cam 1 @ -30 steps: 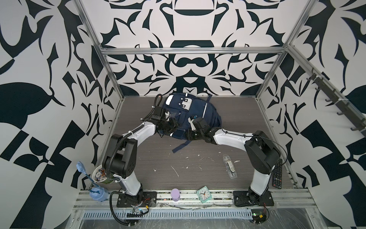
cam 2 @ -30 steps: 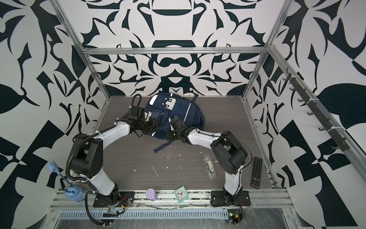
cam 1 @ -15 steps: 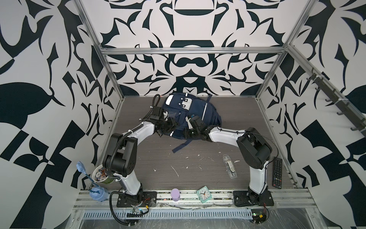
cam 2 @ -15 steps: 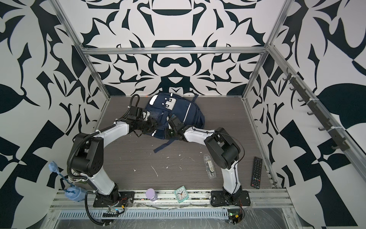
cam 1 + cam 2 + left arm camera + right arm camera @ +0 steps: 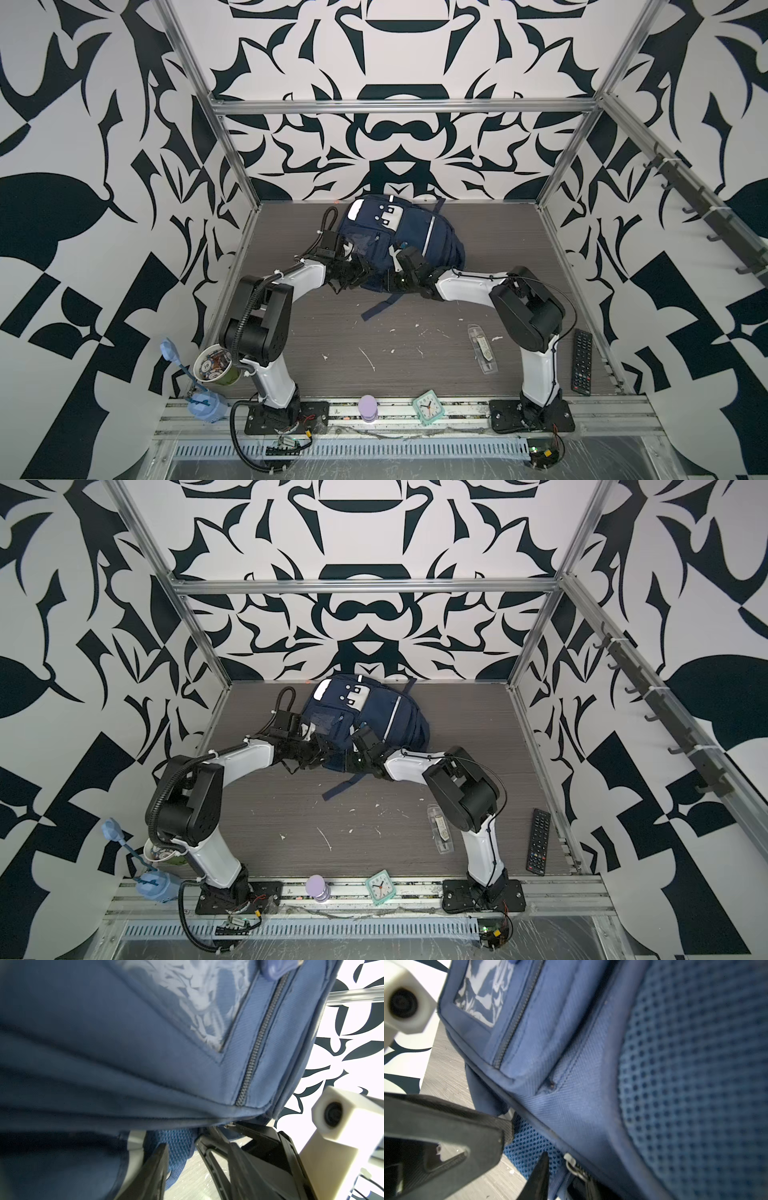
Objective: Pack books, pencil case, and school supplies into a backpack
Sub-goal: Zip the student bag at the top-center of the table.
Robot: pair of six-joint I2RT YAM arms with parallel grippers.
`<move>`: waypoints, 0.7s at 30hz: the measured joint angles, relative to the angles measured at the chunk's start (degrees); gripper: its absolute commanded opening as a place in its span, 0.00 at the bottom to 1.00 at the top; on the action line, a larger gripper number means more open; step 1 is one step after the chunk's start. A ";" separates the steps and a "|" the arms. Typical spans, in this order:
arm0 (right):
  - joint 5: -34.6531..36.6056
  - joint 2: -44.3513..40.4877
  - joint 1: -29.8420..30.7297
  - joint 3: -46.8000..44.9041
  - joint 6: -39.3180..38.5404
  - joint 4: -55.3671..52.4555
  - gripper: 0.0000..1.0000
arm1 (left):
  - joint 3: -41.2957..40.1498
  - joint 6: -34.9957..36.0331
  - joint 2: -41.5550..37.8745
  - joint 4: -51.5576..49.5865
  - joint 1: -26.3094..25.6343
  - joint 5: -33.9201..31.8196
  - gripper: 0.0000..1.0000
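Both top views. Finds the backpack [image 5: 399, 245] [image 5: 365, 725] flat at the far middle of the table [image 5: 415, 374], white patches toward the back wall. Finds the left gripper [image 5: 356, 272] and the right gripper [image 5: 397, 279] side by side at the pack's near edge, with the jaws hidden from up here under wrists and fabric. Finds the school supplies [image 5: 482, 349] [image 5: 440, 831] alone on the bare table, well apart from the pack, toward the near right and close by the right arm's elbow, long axis running roughly near to far. Puts the right arm plainly nearer that packet than the left. Judges the packet to lie back and to the right of the right gripper, so likely calls for a retreat from the pack before any reach. No sign of books or pencil case; inside the pack or not, cannot tell. Remote control [image 5: 582, 359] and alarm clock [image 5: 428, 406] off toward the near side, apart from everything.

Left wrist view. Shows the left gripper [image 5: 181, 1145] with jaws partway apart and blue mesh of the backpack [image 5: 145, 1043] filling the gap. Pinched or merely straddled, cannot tell. Shows a closed pocket zip on the panel beyond.

Right wrist view. Shows the right gripper [image 5: 526, 1144] much the same: jaws partway apart, mesh between them, grip not settled by this view. Shows a silver zip pull [image 5: 571, 1161] just beside one finger, on the backpack [image 5: 591, 1084].
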 measured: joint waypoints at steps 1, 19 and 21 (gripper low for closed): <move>0.17 0.00 0.02 -0.42 0.00 0.85 0.29 | 0.00 -0.04 0.11 0.13 0.00 0.02 0.50; 1.11 -2.99 0.02 -6.21 0.39 7.19 0.06 | 0.00 -0.04 1.60 0.94 0.02 -0.26 0.50; 0.79 -3.65 0.02 -6.23 0.37 6.62 0.06 | 0.02 -0.04 1.95 1.11 0.02 -0.26 0.50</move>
